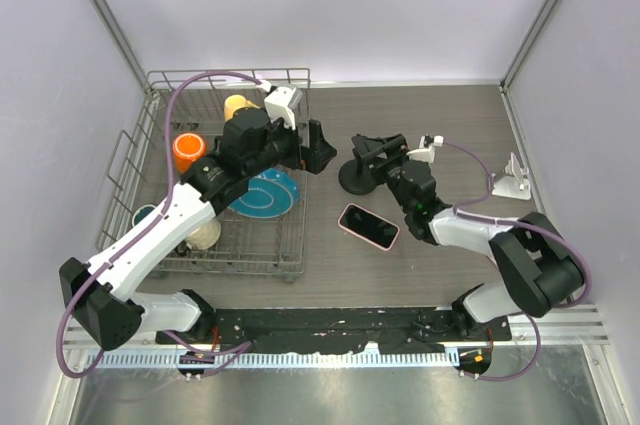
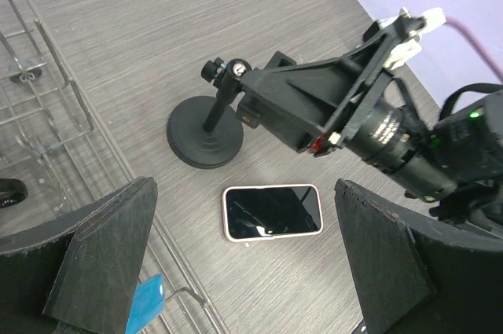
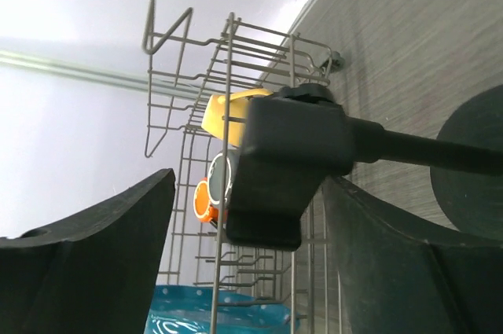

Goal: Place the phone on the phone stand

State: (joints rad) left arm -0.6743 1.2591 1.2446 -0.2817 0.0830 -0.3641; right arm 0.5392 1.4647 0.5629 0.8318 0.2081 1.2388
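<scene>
On the grey table [image 1: 460,115], the small black stand with a round base [image 1: 355,181] stands upright, and the pink-edged phone with a dark screen [image 1: 368,226] lies flat just beside it. My right tool [image 1: 365,150] is spread wide around the stand's top clamp [image 3: 275,161], and my left tool [image 1: 322,150] is spread wide too, holding nothing. I think the right should steady the clamp gently while the left comes down over the phone's long edges.

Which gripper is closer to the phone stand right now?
Right. The right gripper sits at the phone stand, its open fingers either side of the holder on top. The left gripper hangs open off to the stand's left, by the dish rack edge.
</scene>
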